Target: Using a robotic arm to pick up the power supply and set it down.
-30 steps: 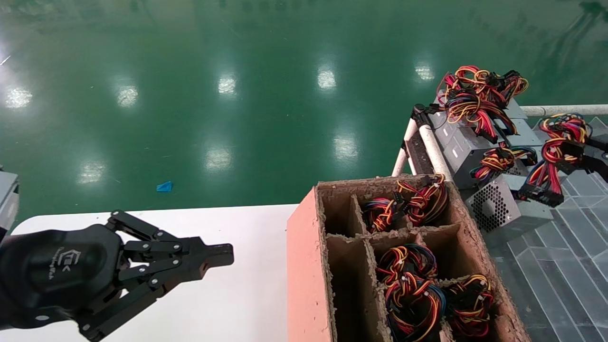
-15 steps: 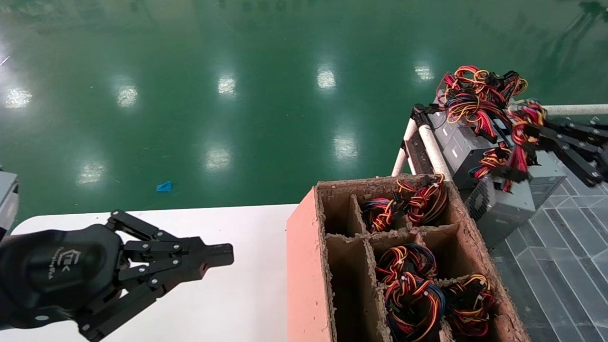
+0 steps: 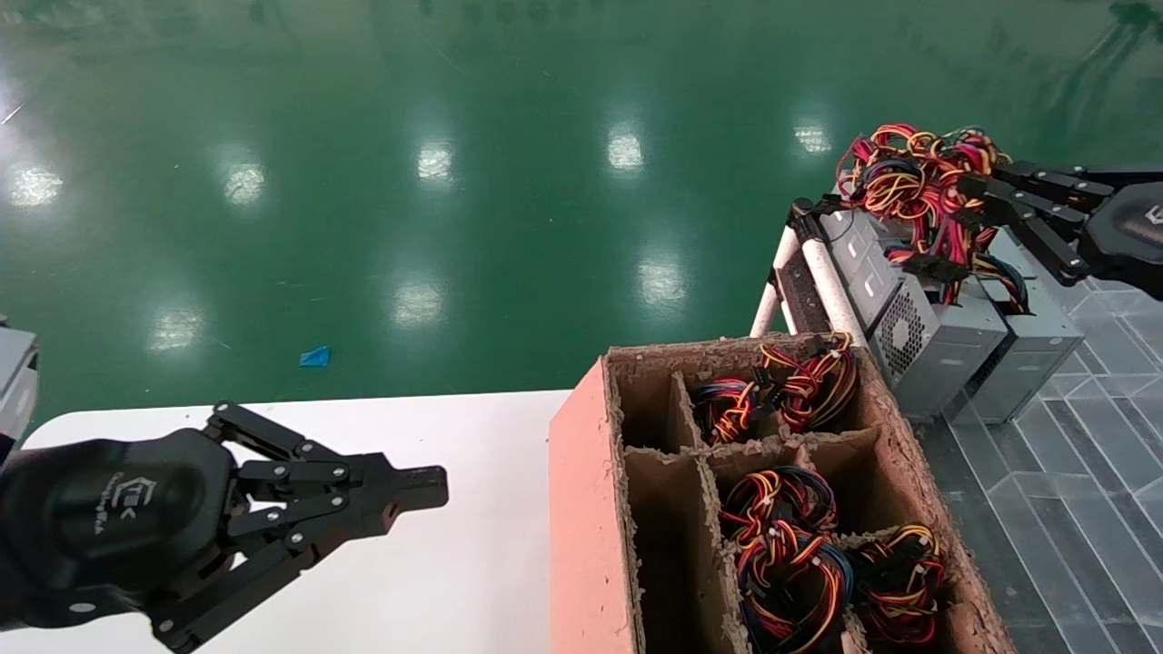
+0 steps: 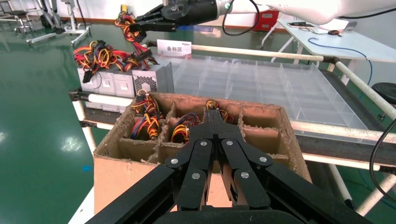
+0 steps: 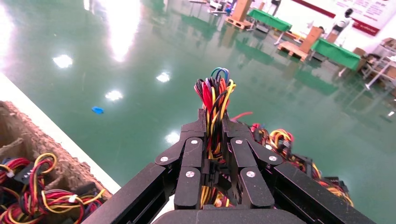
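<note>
Right tool [image 3: 977,195]: clamping the power supply [image 3: 927,331] by its wires [image 5: 214,100], beyond the cardboard box [image 3: 591,509]. Risk: wires slipping, unit dropping. Left tool [image 3: 427,490]: closed, empty, hovering over the table [image 3: 472,563].

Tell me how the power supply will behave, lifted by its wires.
Right tool clamps only the floppy wire bundle, so the metal power supply probably hangs heavy and swings. Wires might slip.
</note>
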Robot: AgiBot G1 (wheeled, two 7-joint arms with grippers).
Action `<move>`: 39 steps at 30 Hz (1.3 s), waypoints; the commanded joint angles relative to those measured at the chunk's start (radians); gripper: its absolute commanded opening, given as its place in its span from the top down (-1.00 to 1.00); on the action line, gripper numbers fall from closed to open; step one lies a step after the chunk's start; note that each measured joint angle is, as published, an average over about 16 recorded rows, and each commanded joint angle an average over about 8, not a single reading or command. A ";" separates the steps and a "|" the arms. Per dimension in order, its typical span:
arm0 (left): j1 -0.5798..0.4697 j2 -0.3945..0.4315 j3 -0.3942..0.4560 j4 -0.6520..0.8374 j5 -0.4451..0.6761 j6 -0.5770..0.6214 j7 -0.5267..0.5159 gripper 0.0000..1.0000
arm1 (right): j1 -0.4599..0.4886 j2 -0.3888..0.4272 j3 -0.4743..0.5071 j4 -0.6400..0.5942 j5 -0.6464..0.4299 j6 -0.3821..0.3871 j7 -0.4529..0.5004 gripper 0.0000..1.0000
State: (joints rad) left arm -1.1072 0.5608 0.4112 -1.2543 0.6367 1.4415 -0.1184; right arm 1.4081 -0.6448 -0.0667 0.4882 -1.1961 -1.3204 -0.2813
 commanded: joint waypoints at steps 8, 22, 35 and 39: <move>0.000 0.000 0.000 0.000 0.000 0.000 0.000 1.00 | 0.068 -0.012 -0.028 -0.156 -0.031 -0.069 -0.076 0.66; 0.000 0.000 0.000 0.000 0.000 0.000 0.000 1.00 | 0.148 -0.019 -0.052 -0.259 -0.061 -0.122 -0.137 -1.00; 0.000 0.000 0.000 0.000 0.000 0.000 0.000 1.00 | 0.206 -0.021 -0.062 -0.288 -0.070 -0.192 -0.185 -1.00; 0.000 0.000 0.000 0.000 0.000 0.000 0.000 1.00 | 0.213 -0.021 -0.052 -0.279 -0.052 -0.225 -0.219 -1.00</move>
State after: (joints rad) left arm -1.1072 0.5608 0.4113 -1.2543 0.6366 1.4414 -0.1183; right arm 1.6159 -0.6654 -0.1207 0.2142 -1.2480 -1.5419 -0.4990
